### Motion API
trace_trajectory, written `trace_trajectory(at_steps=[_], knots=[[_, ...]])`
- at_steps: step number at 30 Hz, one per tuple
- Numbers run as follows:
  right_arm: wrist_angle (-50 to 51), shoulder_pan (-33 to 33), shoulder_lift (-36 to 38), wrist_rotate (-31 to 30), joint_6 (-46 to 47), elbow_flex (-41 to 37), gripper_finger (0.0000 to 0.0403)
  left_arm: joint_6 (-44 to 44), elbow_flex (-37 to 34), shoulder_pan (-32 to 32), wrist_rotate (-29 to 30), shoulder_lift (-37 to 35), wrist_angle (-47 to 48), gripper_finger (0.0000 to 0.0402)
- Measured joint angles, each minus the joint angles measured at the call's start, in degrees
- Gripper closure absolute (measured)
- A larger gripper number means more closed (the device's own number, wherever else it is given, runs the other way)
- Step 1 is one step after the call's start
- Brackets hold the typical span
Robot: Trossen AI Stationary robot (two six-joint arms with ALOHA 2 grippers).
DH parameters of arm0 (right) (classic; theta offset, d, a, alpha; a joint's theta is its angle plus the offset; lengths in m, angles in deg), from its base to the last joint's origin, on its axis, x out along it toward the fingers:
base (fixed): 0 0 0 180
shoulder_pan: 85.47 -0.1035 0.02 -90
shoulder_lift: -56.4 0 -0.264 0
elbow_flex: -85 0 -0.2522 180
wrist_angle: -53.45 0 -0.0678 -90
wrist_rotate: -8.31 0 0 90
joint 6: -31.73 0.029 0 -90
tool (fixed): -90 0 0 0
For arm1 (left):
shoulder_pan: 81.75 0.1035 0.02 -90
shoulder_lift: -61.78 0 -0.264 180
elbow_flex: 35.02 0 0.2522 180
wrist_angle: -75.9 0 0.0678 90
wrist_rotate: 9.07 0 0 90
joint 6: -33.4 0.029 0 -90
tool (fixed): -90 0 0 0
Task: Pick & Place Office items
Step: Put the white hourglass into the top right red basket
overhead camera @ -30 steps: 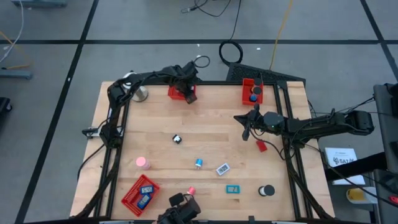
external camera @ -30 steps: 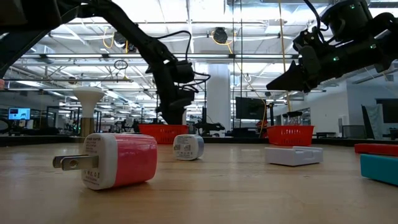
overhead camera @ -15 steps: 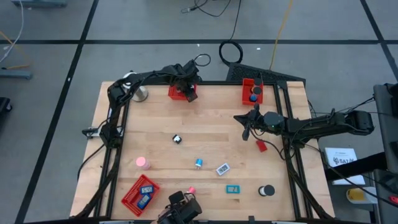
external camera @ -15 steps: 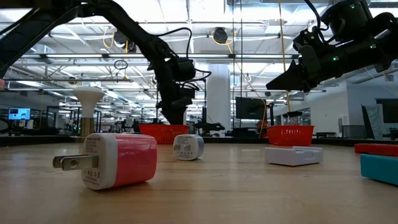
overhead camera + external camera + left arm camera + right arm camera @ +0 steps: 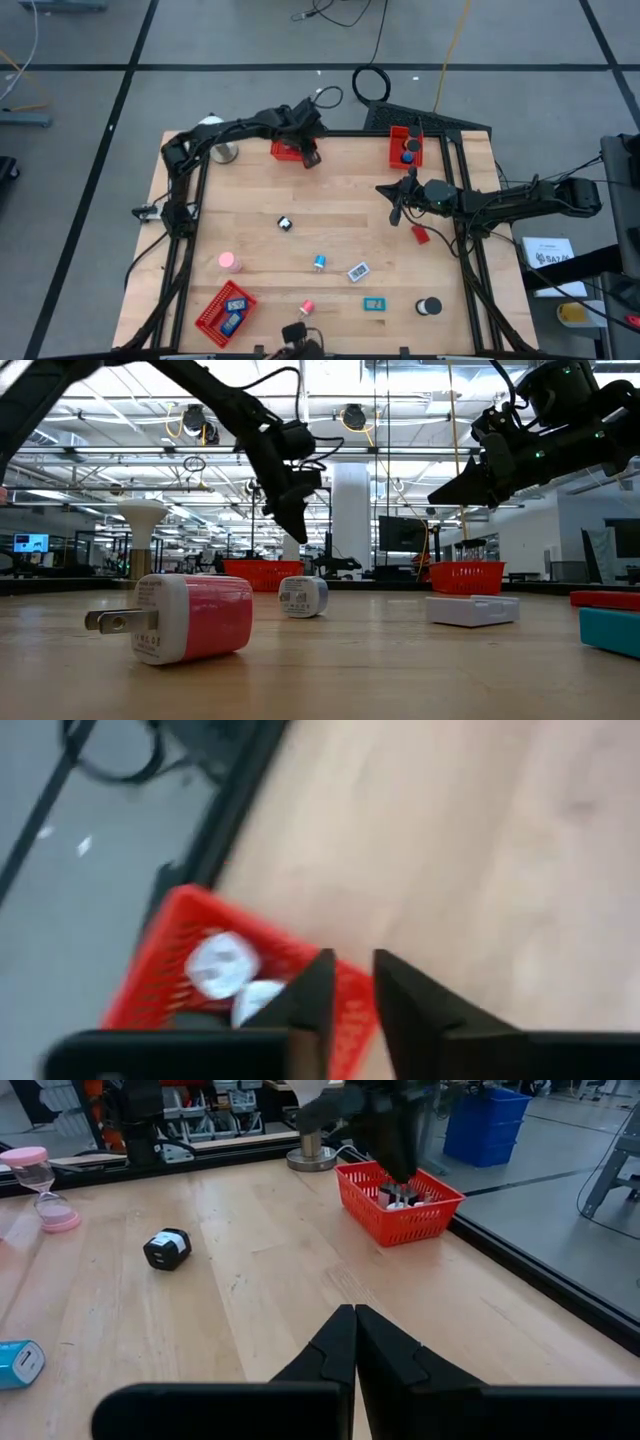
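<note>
Left pincer (image 5: 311, 156): I see it above the red basket (image 5: 287, 150), fingers slightly parted, empty.
Right pincer (image 5: 395, 213): pressed together, mid-counter (image 5: 340, 220).

Wooden table (image 5: 250, 190) with red mesh trays (image 5: 225, 312), scattered office items (image 5: 320, 263)

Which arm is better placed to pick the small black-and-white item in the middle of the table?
Probably the left. Its gripper hangs empty by the far red tray, with bare wood down to the black-and-white item. The right gripper is shut and slightly farther.
</note>
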Motion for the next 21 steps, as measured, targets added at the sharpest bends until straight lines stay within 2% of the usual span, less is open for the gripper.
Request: trace_trajectory(at_steps=[3, 11, 17, 21], knots=[[-0.6, 0.0, 0.0, -0.1, -0.1, 0.0, 0.0403, -0.4, -8.0, -0.6, -3.0, -5.7, -7.7, 0.0393], [-4.3, 0.8, 0.0, 0.0, -0.5, 0.0, 0.0403, -7.7, -32.7, -0.6, -3.6, -25.2, -33.9, 0.0370], [-3.7, 0.8, -0.8, 0.5, 6.4, 0.0, 0.0402, -14.1, -39.9, -1.9, -4.0, -33.2, -40.7, 0.0370], [-7.0, 0.8, -1.0, 5.8, 6.5, 0.0, 0.0402, -11.6, -47.1, -5.4, -4.4, -34.7, -51.1, 0.0385]])
